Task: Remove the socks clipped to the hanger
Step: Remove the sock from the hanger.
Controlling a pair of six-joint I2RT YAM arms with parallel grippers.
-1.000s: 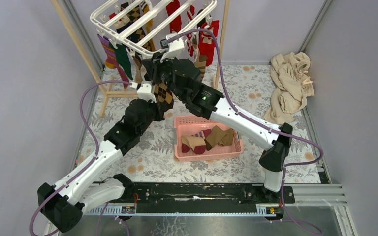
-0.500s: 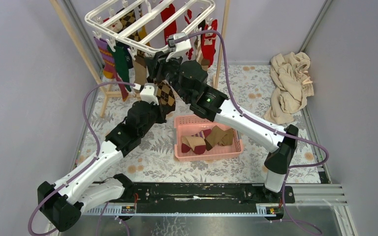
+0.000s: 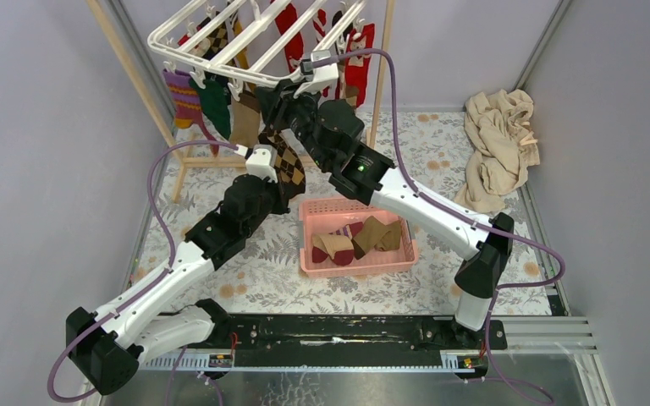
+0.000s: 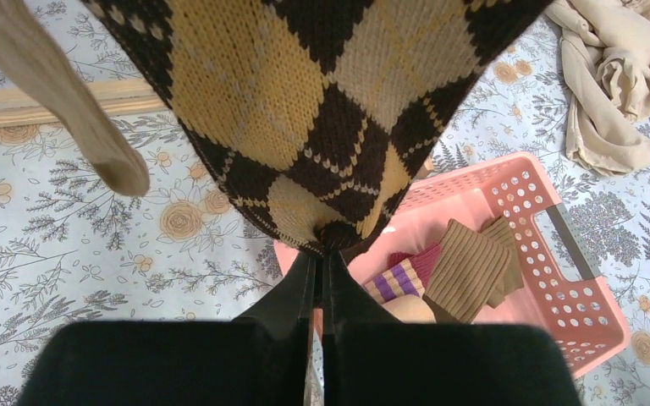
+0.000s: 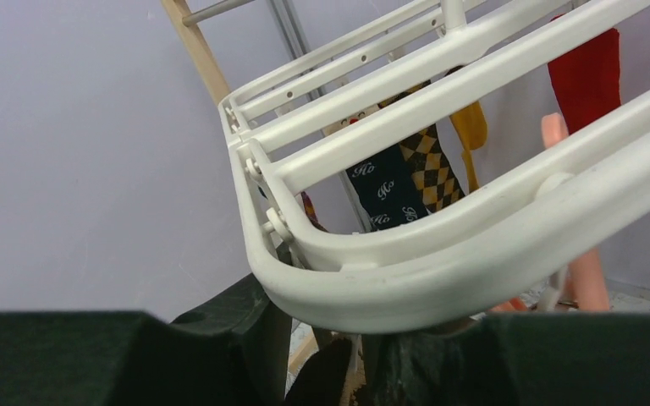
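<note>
**Left arm.** My left end effector (image 4: 322,258) is clamped on the toe of the argyle sock (image 4: 330,110), which runs up towards the hanger (image 5: 474,271).

**Hanger.** It hangs above the far left of the bench (image 3: 245,279), with other socks clipped along it.

**Right arm.** My right end effector (image 5: 343,359) sits directly under the hanger's near rim. I cannot tell whether it grips anything.

**Change.** Compared with one second ago, my right arm has reached higher and farther back, and the hanger has tilted. The pink basket (image 3: 389,260) lies where it was.
</note>
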